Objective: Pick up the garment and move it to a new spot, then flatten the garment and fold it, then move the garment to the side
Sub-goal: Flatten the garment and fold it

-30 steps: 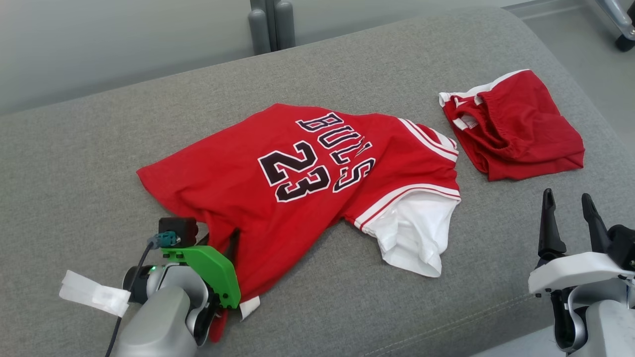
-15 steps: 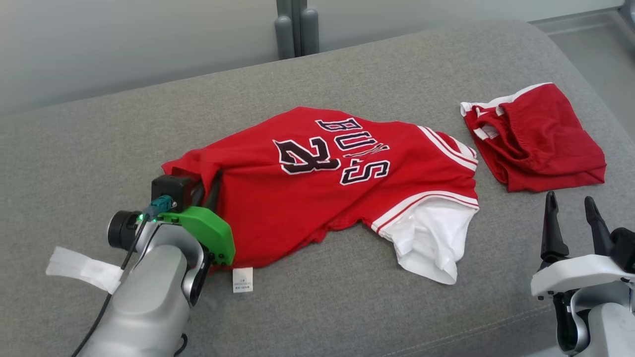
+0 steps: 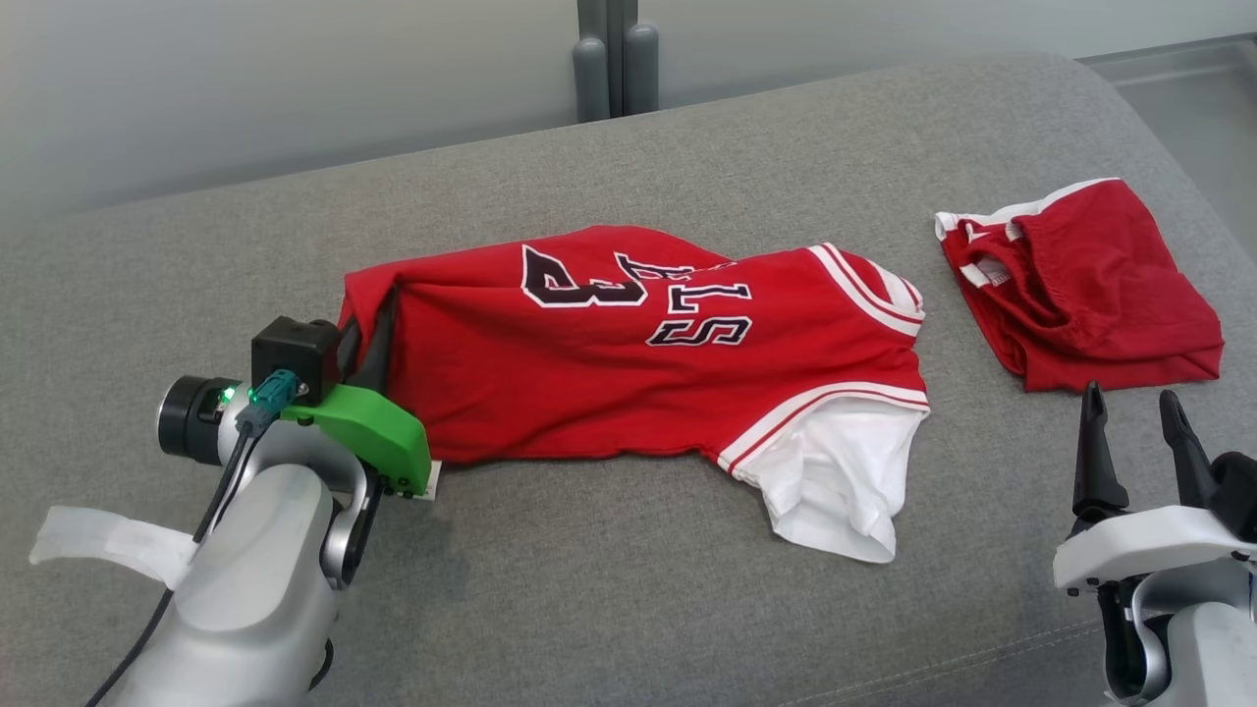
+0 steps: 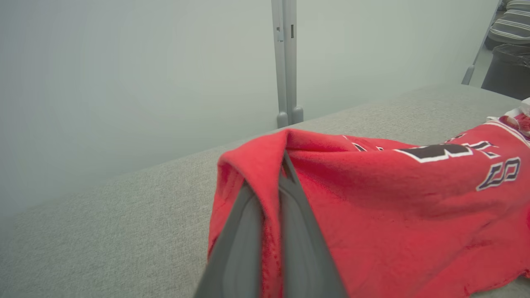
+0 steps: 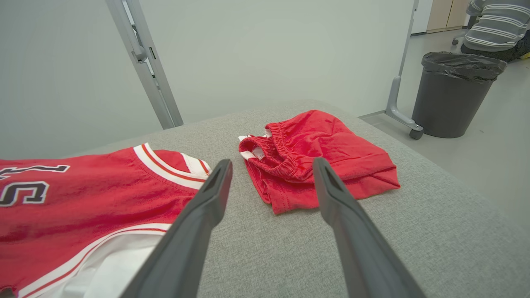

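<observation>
L gripper (image 3: 383,304) is clamped tight on the jersey (image 3: 638,393), pinching a fold of red fabric at the garment's far-left corner. In the L wrist view the cloth runs up between the two fingers (image 4: 298,231) and drapes over the tips, so that corner is tented up. The rest of the jersey lies on the table (image 3: 589,609), which has a grey fabric top.

Jersey is roughly mid-table and stretched left to right. Its far edge is bunched, so the print is partly folded under; only a "3" and a few letters can be read. R end has red/white striped trim. A white sleeve (image 3: 835,481) sticks out at the near-right corner, lying flat. A small white care label (image 3: 433,479) peeks out just beside the green bracket (image 3: 368,432) on the L wrist.

R gripper (image 3: 1129,398) has its jaws spread wide w/ nothing between them. It sits at the near-right of the table w/ fingers pointing away, apart from the jersey and touching no cloth.

Red shorts (image 3: 1090,295) w/ white trim lie loosely folded at the far right of the table. They're separate from the jersey, w/ bare grey fabric between the two. In the R wrist view they sit just beyond the fingertips.

Background: grey post (image 3: 614,59) behind the table. On the floor off to the right there's a bin (image 5: 455,95) w/ a black liner, and a person (image 5: 492,20) in a striped top beyond it.
</observation>
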Robot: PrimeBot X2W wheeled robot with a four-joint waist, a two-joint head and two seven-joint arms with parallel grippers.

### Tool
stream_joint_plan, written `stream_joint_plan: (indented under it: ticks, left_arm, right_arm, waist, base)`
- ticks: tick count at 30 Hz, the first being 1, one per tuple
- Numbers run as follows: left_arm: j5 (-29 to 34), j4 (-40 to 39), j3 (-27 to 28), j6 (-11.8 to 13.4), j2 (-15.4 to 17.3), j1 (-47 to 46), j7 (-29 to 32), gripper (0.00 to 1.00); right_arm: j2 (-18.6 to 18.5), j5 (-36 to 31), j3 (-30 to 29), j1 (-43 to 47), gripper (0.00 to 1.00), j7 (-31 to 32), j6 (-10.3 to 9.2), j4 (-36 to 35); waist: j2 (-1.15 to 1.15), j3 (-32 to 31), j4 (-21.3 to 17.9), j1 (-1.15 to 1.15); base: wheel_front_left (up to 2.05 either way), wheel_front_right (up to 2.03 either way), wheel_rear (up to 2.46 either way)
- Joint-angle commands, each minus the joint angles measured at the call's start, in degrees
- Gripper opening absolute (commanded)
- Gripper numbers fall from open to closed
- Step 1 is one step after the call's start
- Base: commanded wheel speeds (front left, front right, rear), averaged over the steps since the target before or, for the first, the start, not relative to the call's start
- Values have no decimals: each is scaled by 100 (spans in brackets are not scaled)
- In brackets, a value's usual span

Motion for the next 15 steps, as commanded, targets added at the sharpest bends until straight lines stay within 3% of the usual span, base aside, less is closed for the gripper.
stream_joint_plan:
  ticks: [1,8,15]
  left_arm:
    - [27,-92,33,59,66,80,-14,0]
    - [61,-1124,-9,422,229,792,72,0]
    - [-78,-2344,54,865,485,1494,651,0]
  right_arm:
    - [-22,-15,-21,80,100,-10,-2,-29]
    - [-21,-24,-147,124,100,-19,-2,-37]
    - [-22,34,-90,40,100,-35,-2,-15]
  waist:
    - [0,-8,-2,0]
    - [0,-48,73,0]
    - [0,20,150,0]
  base:
    - [0,0,0]
    - [0,0,0]
    - [0,0,0]
